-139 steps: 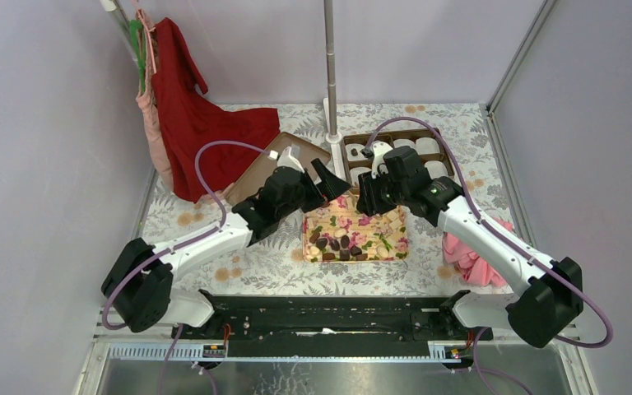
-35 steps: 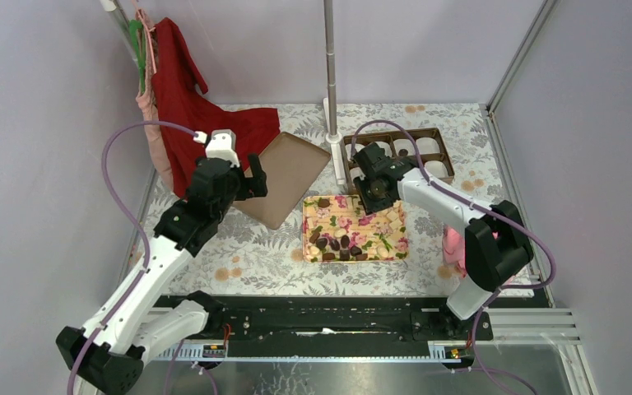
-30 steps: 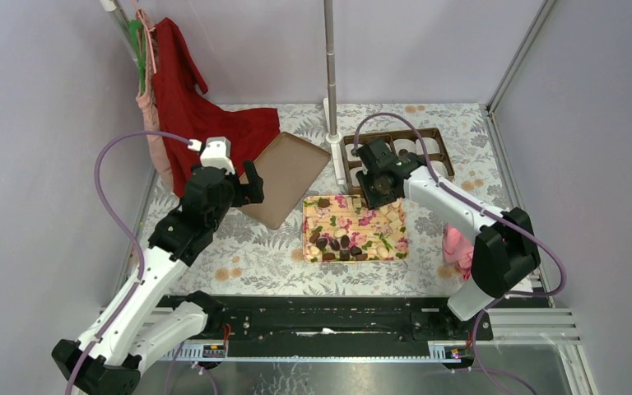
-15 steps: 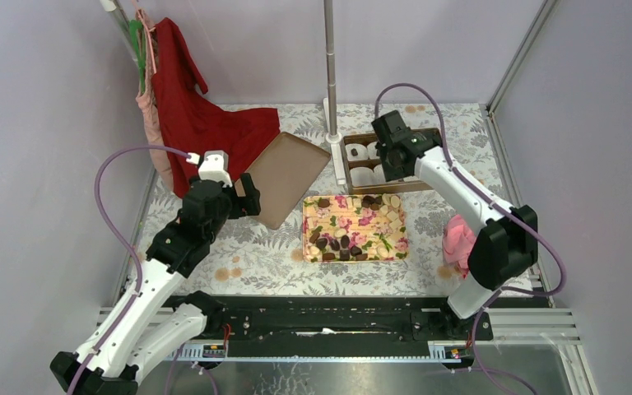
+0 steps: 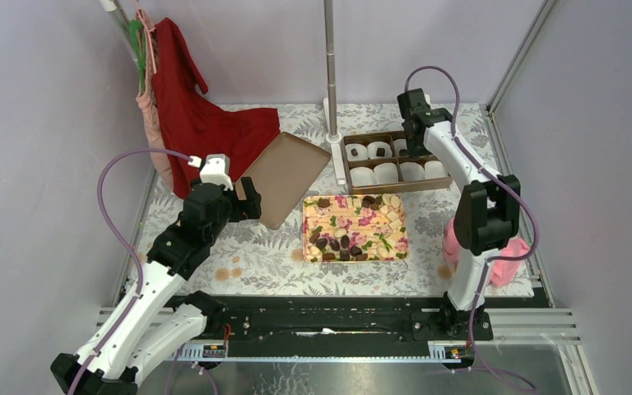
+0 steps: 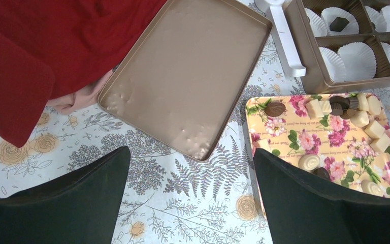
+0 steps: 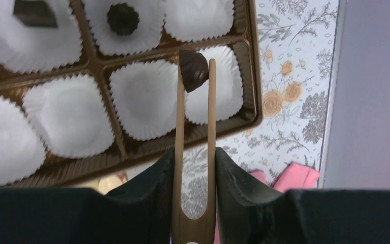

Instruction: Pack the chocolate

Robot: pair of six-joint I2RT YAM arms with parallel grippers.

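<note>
Fingers (image 7: 150, 190) of the right gripper (image 7: 195, 170) sit narrow, clamped on wooden tongs (image 7: 195, 152). The left gripper (image 6: 190, 152) is spread wide and empty, hovering over the table (image 5: 271, 259) near the gold lid (image 5: 284, 177).

At the far side the compartment box (image 7: 253, 61) has two of its paper cups (image 7: 66, 114) filled; the others in view are bare. The floral tray (image 5: 378, 239) carries the rest of the chocolate (image 5: 341, 244).

The tongs pinch one dark piece (image 7: 193, 69) above the corner cup (image 7: 226, 91).

Step, as I judge it: placing. Next move calls for lowering over that cup, then easing the tongs so the piece drops centred.
</note>
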